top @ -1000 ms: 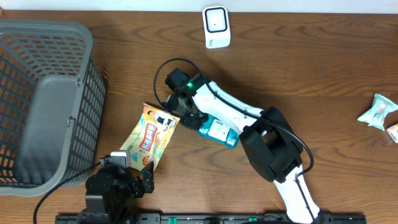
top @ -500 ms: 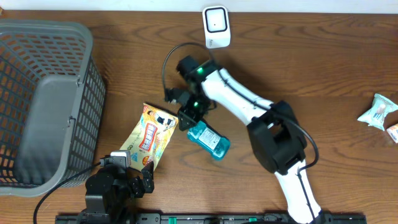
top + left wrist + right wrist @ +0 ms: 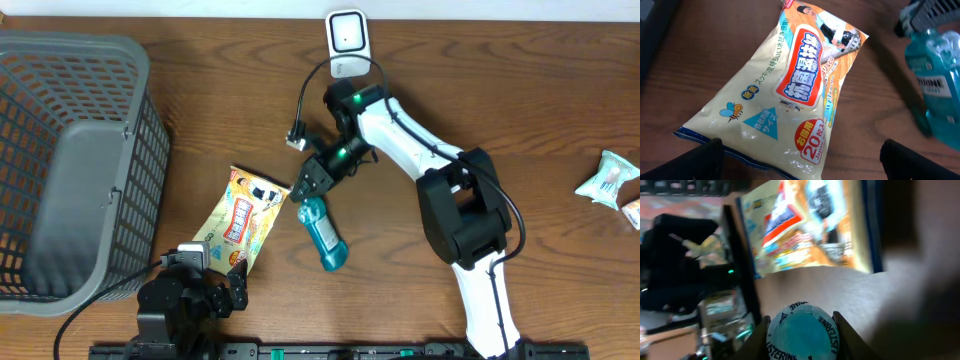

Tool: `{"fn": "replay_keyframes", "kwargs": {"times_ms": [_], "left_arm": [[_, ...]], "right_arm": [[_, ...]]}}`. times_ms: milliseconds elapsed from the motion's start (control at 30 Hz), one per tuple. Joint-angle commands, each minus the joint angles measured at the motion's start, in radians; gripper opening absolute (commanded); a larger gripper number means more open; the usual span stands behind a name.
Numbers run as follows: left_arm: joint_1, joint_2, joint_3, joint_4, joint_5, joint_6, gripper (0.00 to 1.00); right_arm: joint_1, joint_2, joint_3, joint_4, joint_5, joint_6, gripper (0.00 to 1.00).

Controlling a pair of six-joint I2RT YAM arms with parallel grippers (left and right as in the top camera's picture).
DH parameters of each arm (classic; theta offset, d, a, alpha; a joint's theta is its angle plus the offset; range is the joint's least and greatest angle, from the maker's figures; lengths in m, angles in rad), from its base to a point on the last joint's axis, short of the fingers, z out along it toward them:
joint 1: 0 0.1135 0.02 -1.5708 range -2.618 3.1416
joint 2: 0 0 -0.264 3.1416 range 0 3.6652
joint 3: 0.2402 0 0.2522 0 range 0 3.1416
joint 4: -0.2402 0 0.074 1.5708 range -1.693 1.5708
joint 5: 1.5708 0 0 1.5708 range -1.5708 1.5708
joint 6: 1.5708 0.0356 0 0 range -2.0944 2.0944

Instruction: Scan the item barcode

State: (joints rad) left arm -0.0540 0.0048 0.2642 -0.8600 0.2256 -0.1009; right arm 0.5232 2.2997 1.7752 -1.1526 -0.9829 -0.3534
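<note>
ok so quick update. Over the last sec the right arm swung up and twd the white box-shaped barcode scanner (image 3: 348, 42) at the far edge of the table, and the see-through teal plastic mouthwash bottle (image 3: 323, 235) came along with it. A sec ago the bottle was tucked under the forearm, lying across. Now it's clear of the arm w/ its long axis pointing back twd the near edge, just beside the yellow/orange plastic pack of wet wipes (image 3: 240, 218).

Right gripper (image 3: 310, 185) is clamped on one end of the bottle. Wrist cam shows the round teal end sitting snug btwn both fingers (image 3: 758, 336), so def a real grip.

Left gripper (image 3: 218, 268) hasn't budged: jaws spread wide, nothing in them, parked at the near corner of the wipes pack.

What it means imo: the pick is done and it's in the carry/present phase. Scan not done yet tho, bottle is well apart from the scanner. The white barcode label (image 3: 932, 85) shows up in the left wrist cam, so it prob needs a turn of the wrist before the scanner window sees it.
</note>
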Motion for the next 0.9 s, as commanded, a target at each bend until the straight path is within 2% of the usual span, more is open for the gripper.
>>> {"fn": "replay_keyframes", "kwargs": {"times_ms": [0, 167, 333, 567, 867], "left_arm": [[0.0, -0.001, -0.003, -0.029, -0.01, 0.002, 0.99], [0.0, -0.001, -0.003, -0.029, -0.01, 0.002, 0.99], [0.0, -0.001, -0.003, -0.029, -0.01, 0.002, 0.99], [0.0, -0.001, -0.003, -0.029, -0.01, 0.002, 0.99], [0.0, -0.001, -0.003, -0.029, -0.01, 0.002, 0.99]], "right_arm": [[-0.003, 0.01, -0.036, 0.0, -0.215, -0.055, 0.01], [-0.006, 0.01, -0.09, 0.026, -0.365, -0.17, 0.01], [-0.014, 0.01, -0.109, 0.119, -0.353, -0.164, 0.01], [-0.041, 0.01, -0.109, 0.275, -0.249, -0.023, 0.01], [-0.052, 0.016, -0.133, 0.354, -0.015, -0.022, 0.01]]}}
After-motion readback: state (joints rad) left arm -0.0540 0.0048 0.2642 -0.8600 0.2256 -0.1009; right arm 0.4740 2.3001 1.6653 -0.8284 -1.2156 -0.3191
